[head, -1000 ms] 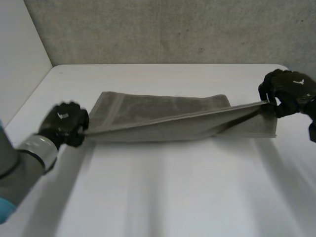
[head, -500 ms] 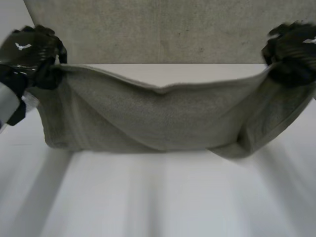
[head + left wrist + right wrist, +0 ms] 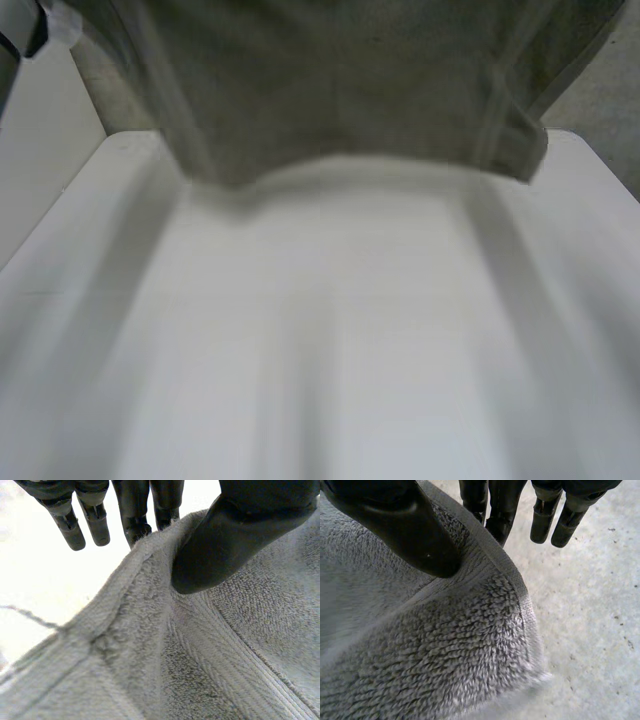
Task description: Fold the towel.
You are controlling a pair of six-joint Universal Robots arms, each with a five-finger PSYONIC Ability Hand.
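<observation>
The grey-green terry towel [image 3: 340, 90] hangs across the upper part of the head view and is held up in the air. Its long axis runs from the left of the frame to the right, and its flat side faces the camera. The lower edge is free. It curves a little upward in the middle, and the lower right corner, with its woven band, hangs lowest at the upper right of the frame.

Below the towel, the white table [image 3: 320, 350] is open from the centre to the bottom of the frame. Its far corners show at the left and right, just beside the hanging cloth. A grey rough wall [image 3: 605, 115] stands behind the table at the right.

In the left wrist view, the black left hand [image 3: 240, 535] pinches the towel at its hemmed edge. The thumb presses on the near face, and two fingers [image 3: 132, 510] go behind the hem.

In the right wrist view, the black right hand [image 3: 395, 525] pinches the towel near a corner. The thumb lies on the fluffy face, and some fingers [image 3: 502, 510] are behind the edge.
</observation>
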